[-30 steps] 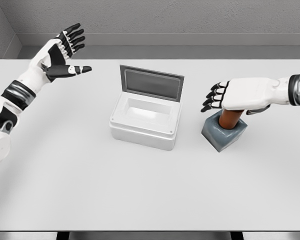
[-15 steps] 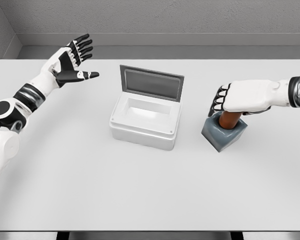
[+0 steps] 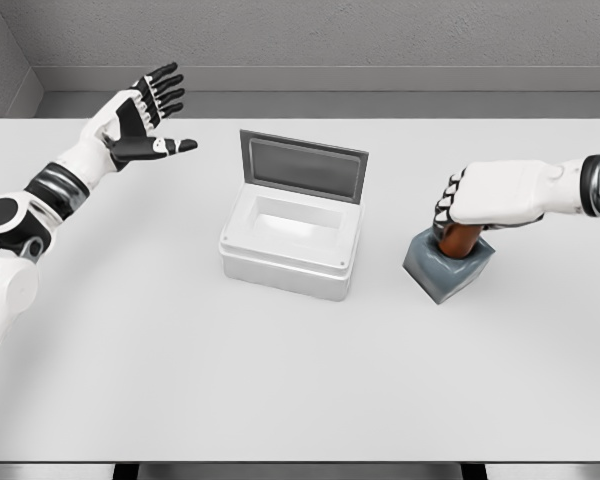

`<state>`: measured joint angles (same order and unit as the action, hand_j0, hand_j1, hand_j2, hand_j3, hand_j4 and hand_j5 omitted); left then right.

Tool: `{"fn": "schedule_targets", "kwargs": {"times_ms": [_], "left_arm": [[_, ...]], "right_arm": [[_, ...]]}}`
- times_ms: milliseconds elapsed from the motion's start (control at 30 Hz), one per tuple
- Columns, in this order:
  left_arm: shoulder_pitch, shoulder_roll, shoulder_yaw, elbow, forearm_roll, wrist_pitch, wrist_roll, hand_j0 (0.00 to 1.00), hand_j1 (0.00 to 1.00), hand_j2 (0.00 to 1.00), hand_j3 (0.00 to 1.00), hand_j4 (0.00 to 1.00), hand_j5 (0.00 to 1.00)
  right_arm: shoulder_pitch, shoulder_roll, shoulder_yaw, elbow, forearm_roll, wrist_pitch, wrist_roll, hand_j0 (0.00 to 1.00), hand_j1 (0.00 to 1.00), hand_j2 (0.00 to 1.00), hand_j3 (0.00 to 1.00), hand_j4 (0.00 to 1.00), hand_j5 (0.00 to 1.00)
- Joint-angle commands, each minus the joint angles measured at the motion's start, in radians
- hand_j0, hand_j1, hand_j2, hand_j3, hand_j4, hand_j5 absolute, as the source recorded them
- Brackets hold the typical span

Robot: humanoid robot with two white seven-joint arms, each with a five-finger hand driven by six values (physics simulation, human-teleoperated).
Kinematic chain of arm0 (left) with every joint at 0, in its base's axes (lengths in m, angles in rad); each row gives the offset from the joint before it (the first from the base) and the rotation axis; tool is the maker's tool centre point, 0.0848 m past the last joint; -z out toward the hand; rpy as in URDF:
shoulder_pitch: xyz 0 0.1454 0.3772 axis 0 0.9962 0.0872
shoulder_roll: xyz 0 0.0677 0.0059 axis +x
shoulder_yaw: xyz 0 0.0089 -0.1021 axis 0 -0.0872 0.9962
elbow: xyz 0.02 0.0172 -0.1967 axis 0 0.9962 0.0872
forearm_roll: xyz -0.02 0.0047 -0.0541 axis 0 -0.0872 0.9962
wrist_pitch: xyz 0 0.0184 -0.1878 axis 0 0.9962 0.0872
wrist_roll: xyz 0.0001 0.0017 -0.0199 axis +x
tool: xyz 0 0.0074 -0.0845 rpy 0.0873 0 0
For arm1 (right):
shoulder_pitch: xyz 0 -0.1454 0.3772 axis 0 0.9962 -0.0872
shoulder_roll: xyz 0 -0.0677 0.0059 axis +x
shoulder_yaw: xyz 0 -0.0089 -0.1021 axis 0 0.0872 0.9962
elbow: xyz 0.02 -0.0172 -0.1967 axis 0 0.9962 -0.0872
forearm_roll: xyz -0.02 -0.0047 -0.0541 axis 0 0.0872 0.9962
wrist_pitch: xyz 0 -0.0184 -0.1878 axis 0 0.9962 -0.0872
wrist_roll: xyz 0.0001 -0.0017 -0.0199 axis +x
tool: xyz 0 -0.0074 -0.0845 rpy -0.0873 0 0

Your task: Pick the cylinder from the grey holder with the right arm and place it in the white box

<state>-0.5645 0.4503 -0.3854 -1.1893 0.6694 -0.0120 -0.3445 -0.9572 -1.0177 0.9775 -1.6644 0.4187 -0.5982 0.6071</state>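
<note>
Since the earlier frames, your right hand (image 3: 480, 200) has gone from spread fingers hovering above the cylinder (image 3: 460, 239) to fingers curled down around its top, and your left hand (image 3: 145, 115) has shifted slightly and then held its place. Right now the right hand is closed on the brown cylinder, which stands upright in the grey holder (image 3: 447, 266); only a short band of it shows between the hand and the holder's rim, so the cylinder is not yet lifted out. Whether the grip is firm cannot be told from this view. The grey holder sits on the table (image 3: 300, 380) to the right of the white box (image 3: 291, 245), near it but clearly apart. The white box has its lid (image 3: 302, 166) standing open at the back, and its inside looks empty and ready to receive the cylinder. The left hand is raised well to the left of the white box, fingers spread, holding nothing. By this judgement, the reach and the closing of the hand are done; you still have the lift from the holder, the carry leftward to the white box, and the release inside it.
</note>
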Motion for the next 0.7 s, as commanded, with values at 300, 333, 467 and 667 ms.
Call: {"fn": "schedule_targets", "kwargs": {"times_ms": [300, 333, 467, 667], "left_arm": [[0.000, 0.001, -0.001, 0.005, 0.004, 0.000, -0.001, 1.00, 1.00, 1.00, 1.00, 1.00, 1.00], [-0.002, 0.001, -0.001, 0.005, 0.004, 0.000, -0.001, 1.00, 1.00, 1.00, 1.00, 1.00, 1.00], [0.000, 0.001, -0.001, 0.005, 0.004, 0.000, -0.001, 1.00, 1.00, 1.00, 1.00, 1.00, 1.00], [0.000, 0.001, 0.000, 0.005, 0.004, 0.001, -0.001, 1.00, 1.00, 1.00, 1.00, 1.00, 1.00]], "right_arm": [[-0.014, -0.018, -0.005, -0.012, 0.009, -0.013, 0.004, 0.46, 0.46, 0.46, 0.46, 0.46, 0.46], [-0.014, -0.025, -0.007, -0.026, 0.009, -0.013, 0.004, 0.46, 0.46, 0.46, 0.46, 0.46, 0.46], [-0.028, -0.028, -0.008, -0.031, 0.008, -0.013, 0.004, 0.46, 0.46, 0.46, 0.46, 0.46, 0.46], [-0.051, -0.030, -0.008, -0.054, 0.008, -0.013, 0.004, 0.46, 0.46, 0.46, 0.46, 0.46, 0.46]]}}
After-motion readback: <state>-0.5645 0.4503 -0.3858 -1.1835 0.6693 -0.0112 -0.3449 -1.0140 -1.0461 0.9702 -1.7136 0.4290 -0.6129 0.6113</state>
